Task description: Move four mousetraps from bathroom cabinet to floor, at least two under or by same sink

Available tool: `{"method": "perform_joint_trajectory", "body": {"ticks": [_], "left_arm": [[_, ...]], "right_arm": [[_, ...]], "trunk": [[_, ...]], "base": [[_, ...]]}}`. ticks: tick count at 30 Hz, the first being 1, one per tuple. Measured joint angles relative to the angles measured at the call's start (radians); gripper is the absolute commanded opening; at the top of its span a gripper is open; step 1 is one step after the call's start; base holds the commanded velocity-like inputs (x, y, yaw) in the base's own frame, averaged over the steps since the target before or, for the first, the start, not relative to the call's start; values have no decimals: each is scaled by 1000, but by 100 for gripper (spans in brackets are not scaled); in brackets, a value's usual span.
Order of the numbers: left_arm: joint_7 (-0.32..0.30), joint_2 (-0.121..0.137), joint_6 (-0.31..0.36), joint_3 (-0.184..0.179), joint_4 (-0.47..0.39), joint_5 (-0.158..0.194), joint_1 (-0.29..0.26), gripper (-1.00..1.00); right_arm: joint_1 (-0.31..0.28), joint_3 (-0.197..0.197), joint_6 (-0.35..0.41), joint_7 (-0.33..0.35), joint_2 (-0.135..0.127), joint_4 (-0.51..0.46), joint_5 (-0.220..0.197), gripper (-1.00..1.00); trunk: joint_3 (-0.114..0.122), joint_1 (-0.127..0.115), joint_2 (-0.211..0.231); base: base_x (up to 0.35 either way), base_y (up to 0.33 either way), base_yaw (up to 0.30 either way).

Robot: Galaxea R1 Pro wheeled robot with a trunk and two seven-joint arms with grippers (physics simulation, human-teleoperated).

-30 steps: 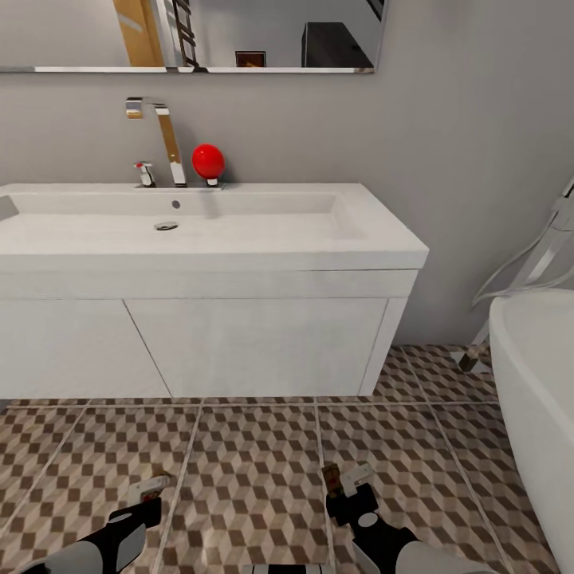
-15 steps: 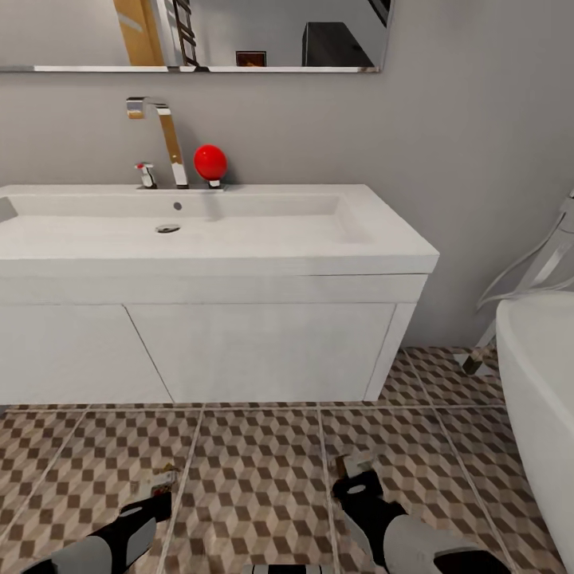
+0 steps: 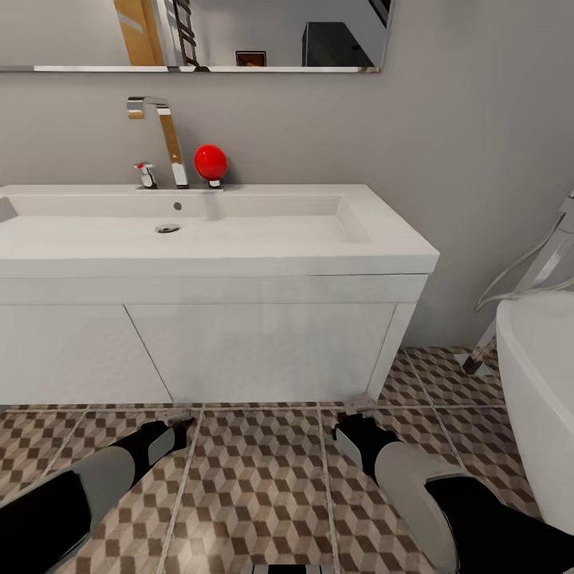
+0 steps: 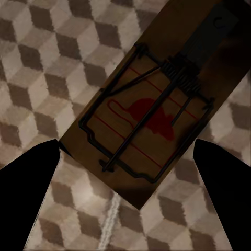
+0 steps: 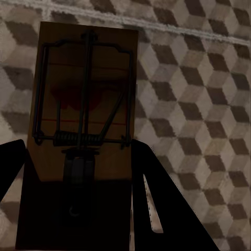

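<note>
In the left wrist view a brown wooden mousetrap (image 4: 151,112) with dark wire and a red mouse print sits between the dark fingers of my left gripper (image 4: 126,145), just above the cube-pattern bathroom floor (image 4: 42,68). My right gripper (image 5: 78,147) is shut on a second mousetrap (image 5: 83,99), also over the floor tiles (image 5: 198,104). In the head view the left gripper (image 3: 179,421) and the right gripper (image 3: 356,413) reach low toward the foot of the white sink (image 3: 319,259) and its cupboard doors (image 3: 255,351). The cabinet is in view.
A white bathtub (image 3: 542,375) stands at the right with chrome pipes (image 3: 526,271) behind it. A tall chrome tap (image 3: 163,131) and a red ball (image 3: 210,161) sit at the back of the basin. A mirror (image 3: 191,32) hangs above. Patterned floor (image 3: 255,486) lies between my arms.
Both arms have stretched forward and down toward the foot of the sink unit, each still carrying its mousetrap. The view also moved slightly closer to the sink.
</note>
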Motion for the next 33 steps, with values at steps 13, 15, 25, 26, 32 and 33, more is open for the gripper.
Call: {"method": "perform_joint_trajectory", "body": {"ticks": [13, 15, 25, 26, 32, 33], "left_arm": [[-3, 3, -4, 1, -1, 0, -2, -100], [-3, 4, -4, 1, -1, 0, -2, -100], [-2, 1, -6, 2, -1, 0, -2, -100], [-2, 1, -6, 2, -1, 0, -2, -100], [-2, -4, -6, 2, -2, 0, -2, -100], [-2, -5, -6, 2, -2, 0, -2, -100]], "right_arm": [[6, 0, -6, 74, 0, 2, 1, -100], [7, 1, -6, 88, 0, 2, 1, -100], [7, 2, -7, 135, 0, -1, 2, -100], [7, 2, -7, 135, 0, -1, 2, -100], [7, 2, -8, 137, 0, -4, 2, -100], [7, 2, -8, 137, 0, -4, 2, -100]], "trunk": [[0, 0, 0], [0, 0, 0], [0, 0, 0], [-1, 0, 0], [-2, 0, 0], [-2, 0, 0]], "base": [[-2, 47, 0], [-80, 243, 0], [-12, 30, 38], [0, 0, 184], [0, 0, 35], [0, 0, 2]]}}
